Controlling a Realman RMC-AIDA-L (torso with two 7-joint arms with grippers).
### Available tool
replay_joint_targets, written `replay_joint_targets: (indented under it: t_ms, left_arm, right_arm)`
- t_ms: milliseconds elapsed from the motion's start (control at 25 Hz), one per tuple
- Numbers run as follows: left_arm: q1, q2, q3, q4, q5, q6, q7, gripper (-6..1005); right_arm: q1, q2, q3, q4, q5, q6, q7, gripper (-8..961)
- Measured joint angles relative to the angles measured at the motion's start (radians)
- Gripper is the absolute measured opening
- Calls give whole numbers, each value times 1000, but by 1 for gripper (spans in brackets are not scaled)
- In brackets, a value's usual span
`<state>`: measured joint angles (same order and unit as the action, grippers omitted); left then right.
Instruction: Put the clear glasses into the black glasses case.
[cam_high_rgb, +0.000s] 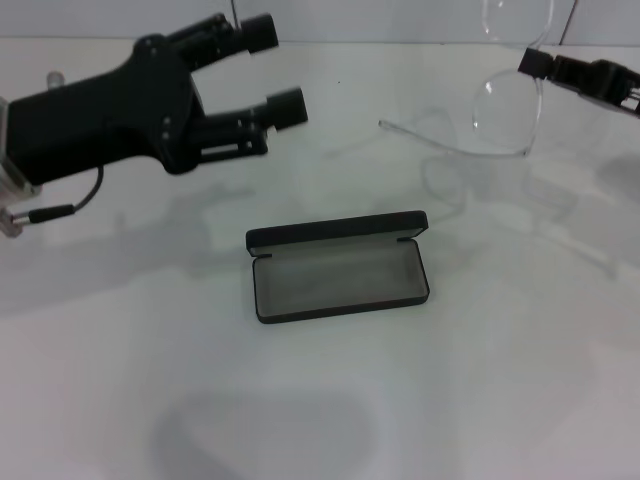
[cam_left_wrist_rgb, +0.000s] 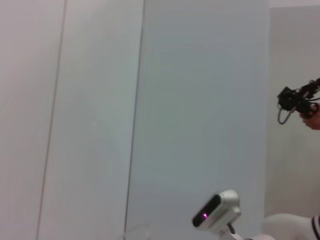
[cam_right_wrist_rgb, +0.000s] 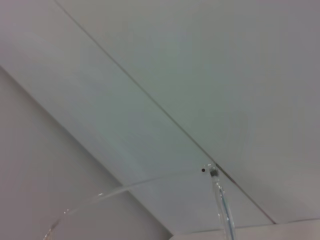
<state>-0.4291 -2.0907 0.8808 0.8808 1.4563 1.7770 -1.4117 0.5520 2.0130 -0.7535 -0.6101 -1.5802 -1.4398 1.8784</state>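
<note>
Carry step in hand: right gripper (cam_high_rgb: 535, 62), at 2 o'clock from case, pinches clear glasses (cam_high_rgb: 505, 110) by bridge between lenses, lifted off white table (cam_high_rgb: 320, 400), one arm trailing toward 9 o'clock. Black glasses case (cam_high_rgb: 340, 272) lies open mid-table, grey lining up, lid hinged back at 12. Left gripper (cam_high_rgb: 272, 70) hovers at 10 o'clock, fingers spread wide, holding nothing. Next move, as I judge: reach left gripper to glasses and close it, then swing them toward 7 o'clock over case, line lens with long side, lower in.

We observed a white table (cam_high_rgb: 330, 400) as the supporting surface. The black glasses case (cam_high_rgb: 338, 266) lay directly on it near the middle, with its lid open and standing up along the far edge. The grey lining faced upward. We saw nothing else resting on the surface.
</note>
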Motion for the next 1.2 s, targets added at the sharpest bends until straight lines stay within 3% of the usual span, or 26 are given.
replay_joint_targets:
  t_ms: [120, 360, 560, 1000, 1080, 1200]
  left_arm:
    - [-5, 2, -3, 4, -5, -18, -4, 863]
    - [-43, 5, -13, 4, -28, -55, -55, 698]
    - [-92, 6, -13, 6, -65, -114, -56, 449]
    - [-187, 3, 17, -15, -61, -271, -8, 238]
    - [-188, 2, 36, -34, -74, -276, 13, 44]
    - [-189, 1, 63, -64, -96, -278, 38, 45]
  right_arm:
    - [0, 0, -9, 1, -1, -9, -15, 64]
    - [-9, 1, -12, 3, -1, -15, -38, 64]
    - [-13, 2, -29, 3, 0, -27, -51, 64]
    - [-7, 3, -61, 11, 18, -106, -71, 63]
    - [-4, 4, -60, 24, 31, -118, -71, 63]
    - [8, 4, -62, 56, 53, -124, -70, 63]
